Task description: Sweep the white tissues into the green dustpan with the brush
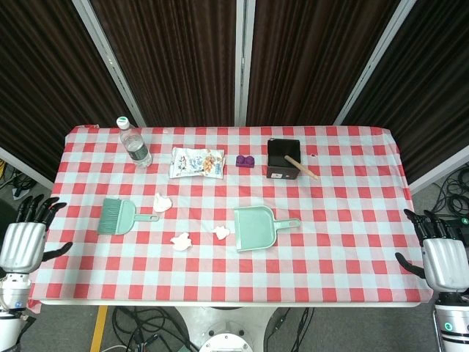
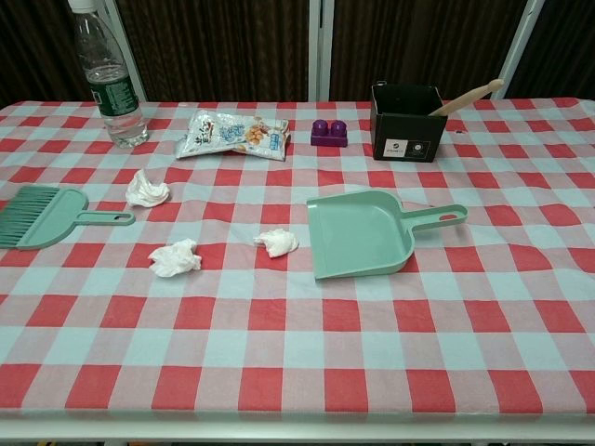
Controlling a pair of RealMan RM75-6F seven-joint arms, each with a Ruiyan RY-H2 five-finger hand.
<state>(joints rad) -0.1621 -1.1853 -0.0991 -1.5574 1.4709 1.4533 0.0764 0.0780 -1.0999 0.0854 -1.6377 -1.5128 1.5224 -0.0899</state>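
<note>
A worktop covered with a red-and-white checked cloth is seen from above and from the chest. The green plastic dustpan is taken as the landmark; it lies flat near the middle of the worktop, its handle pointing right and its wide mouth turned toward the left. Broad bare cloth is left to the right of the dustpan and between it and the near edge.

Three crumpled white tissues are spread to the left of the dustpan: one just beside its mouth, a second further left and nearer the front edge, a third further left and toward the back. The green hand brush lies flat well to the left of the dustpan, bristles pointing left; in the chest view its bristle end is cut off by the frame edge.

Behind the dustpan a black open box with a wooden stick leaning out is placed, with a small purple block, a printed snack packet and a clear water bottle lined up to its left.

The left robot hand is held off the left edge of the worktop, far from the dustpan, fingers spread and holding nothing. The right robot hand is held off the right edge, likewise spread and empty. Neither is shown in the chest view.
</note>
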